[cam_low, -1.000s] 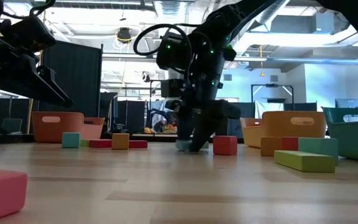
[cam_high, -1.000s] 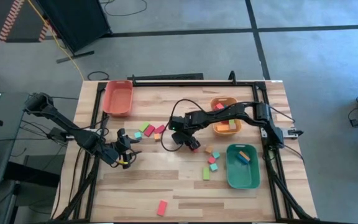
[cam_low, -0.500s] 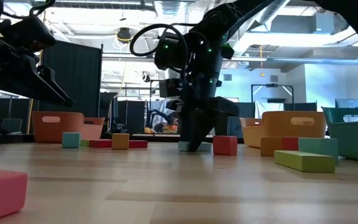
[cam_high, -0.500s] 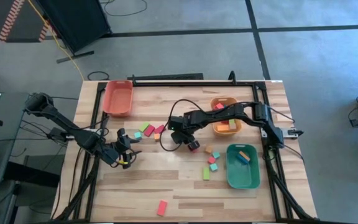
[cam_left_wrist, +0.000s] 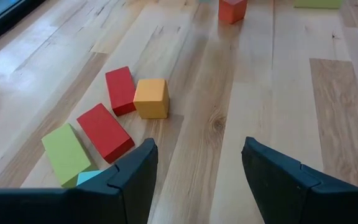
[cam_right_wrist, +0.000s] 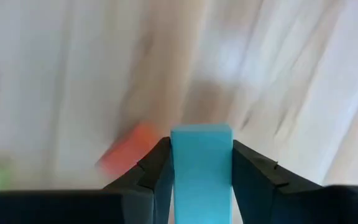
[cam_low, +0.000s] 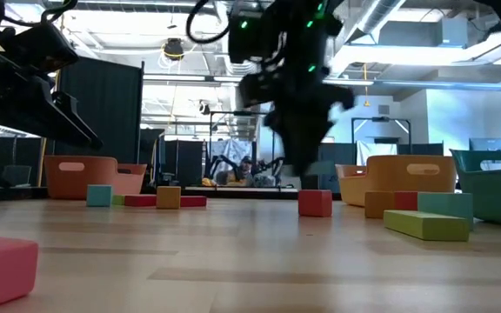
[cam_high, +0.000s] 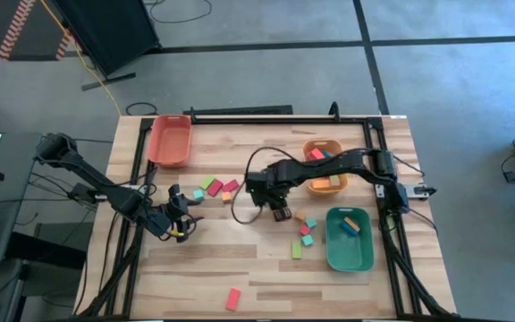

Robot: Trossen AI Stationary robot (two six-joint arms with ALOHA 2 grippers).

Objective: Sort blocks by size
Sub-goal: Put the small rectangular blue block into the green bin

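Note:
My right gripper hangs over the table's middle, shut on a teal block. In the low view the gripper is blurred, well above the wood. A red block stands on the table just below it. My left gripper is open and empty at the table's left. Before it lie two red blocks, an orange cube, a green block and a teal one. More blocks lie by the green tray. My right gripper pinches the teal block between its two fingers, on two opposite sides. The fingers point down from above. The block is lifted clear of the table, its end face toward the wood.
A red-orange tray stands at the far left, an orange tray with blocks at the far right, and a green tray with blocks at the near right. A pink block lies near the front edge.
My right gripper has gone up from the table with the teal block, which stood on the wood beside the red block and now hangs clear. The red block has stayed where it was.

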